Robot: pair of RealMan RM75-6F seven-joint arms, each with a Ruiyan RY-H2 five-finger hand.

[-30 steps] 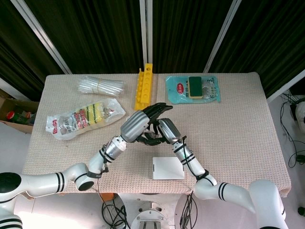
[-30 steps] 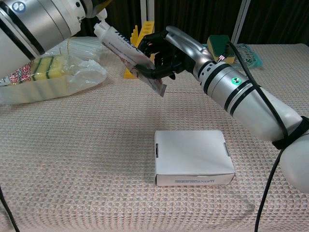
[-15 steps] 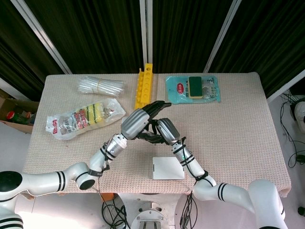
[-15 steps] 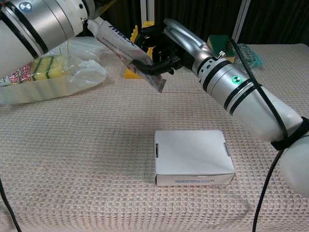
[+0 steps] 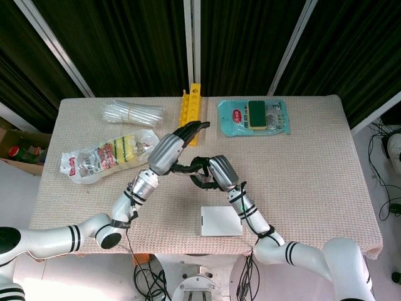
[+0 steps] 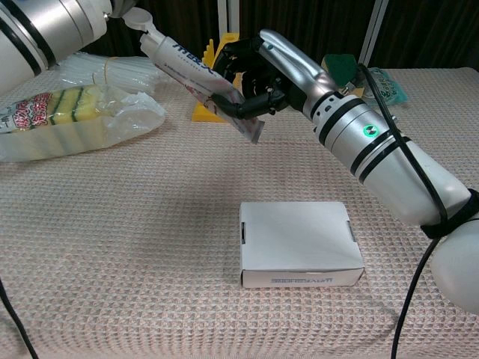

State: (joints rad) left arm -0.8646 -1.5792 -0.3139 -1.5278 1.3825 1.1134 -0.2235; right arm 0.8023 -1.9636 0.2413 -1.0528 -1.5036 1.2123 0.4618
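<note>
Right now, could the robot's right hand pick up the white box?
Probably not yet. The right hand is busy holding a toothpaste tube in the air. The white box lies uncovered on the table below its arm, so the way looks free once the fingers let go.

Cloth-covered table (image 5: pixel 326 157) before dark curtains (image 5: pixel 244 44), white poles.

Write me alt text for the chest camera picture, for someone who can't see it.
The right robot hand holds a white tube by its flat crimped end, slanting above a beige woven table. A white box lies flat in front. Behind sit a bag of yellow sponges, a bundle of clear straws and a yellow rack.
</note>
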